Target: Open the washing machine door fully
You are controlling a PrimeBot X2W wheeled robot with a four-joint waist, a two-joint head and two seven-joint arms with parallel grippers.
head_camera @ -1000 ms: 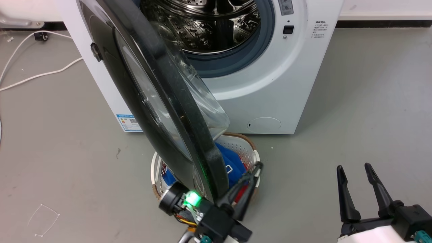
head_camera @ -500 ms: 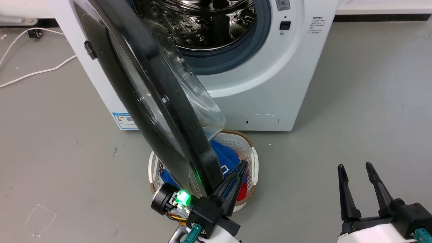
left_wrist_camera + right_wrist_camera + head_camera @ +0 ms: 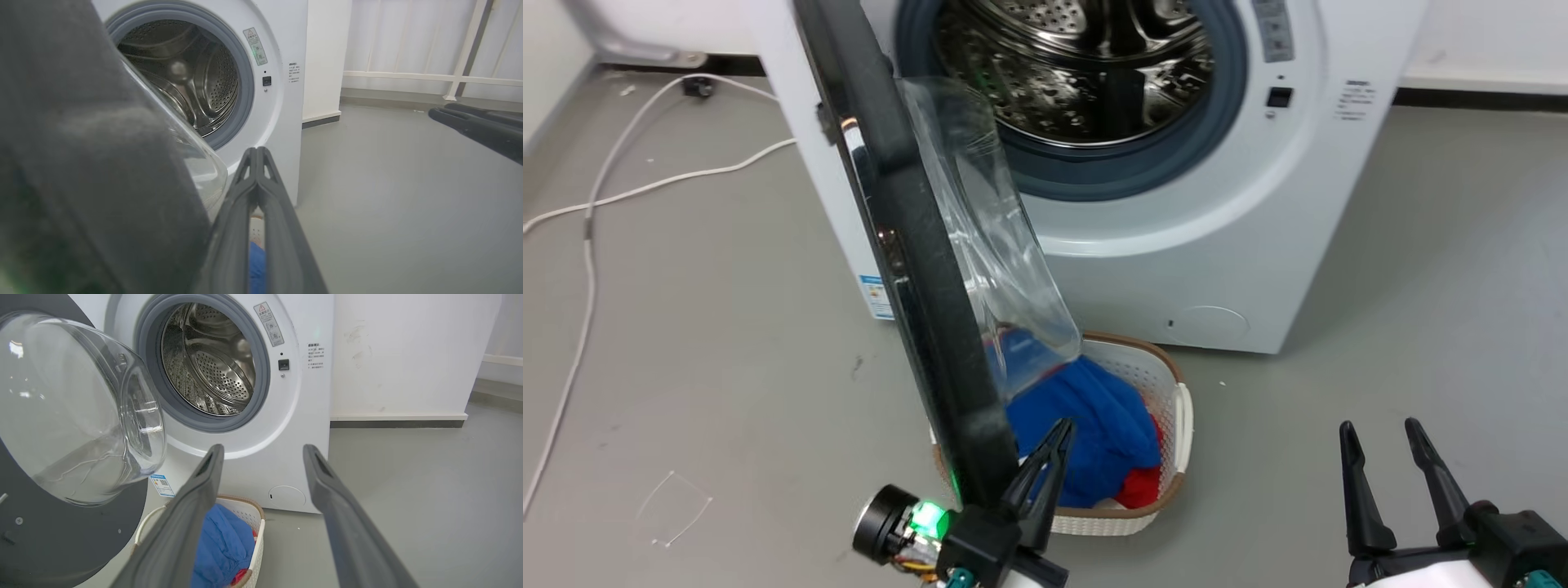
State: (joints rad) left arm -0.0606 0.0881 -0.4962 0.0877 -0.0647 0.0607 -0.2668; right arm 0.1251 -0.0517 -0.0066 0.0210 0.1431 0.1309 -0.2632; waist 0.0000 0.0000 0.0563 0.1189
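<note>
**Head view.** The washing machine (image 3: pixel 1176 245) spans the upper centre, and its steel drum (image 3: pixel 1086 73) is exposed. The washing machine door (image 3: pixel 915 245) stands swung out and is seen nearly edge-on. It runs from the top, left of centre, down to the lower centre, with its clear glass bowl bulging toward frame right.
- The left end effector (image 3: pixel 1058 433) is at bottom centre. Its fingers are pressed together with nothing between them, just beside the door's lower rim on the bowl side. Contact cannot be told.
- The right end effector (image 3: pixel 1376 425) is at lower right, fingers spread and empty, over the grey floor (image 3: pixel 1421 286).
- A white laundry basket (image 3: pixel 1180 416) sits under the door, holding blue cloth (image 3: pixel 1094 416) and red cloth (image 3: pixel 1139 490).
- A white cable (image 3: pixel 645 180) lies at upper left.

**Left wrist view.** The door rim (image 3: pixel 81 163) is a blurred dark mass at left. The arm's own fingers meet at their tips at centre. The machine front is at upper centre-left.

**Right wrist view.** The arm's own fingers are wide apart at lower centre. The door's glass bowl (image 3: pixel 81 416) is at left, the drum mouth at upper centre, and the basket at lower centre-left.
</note>
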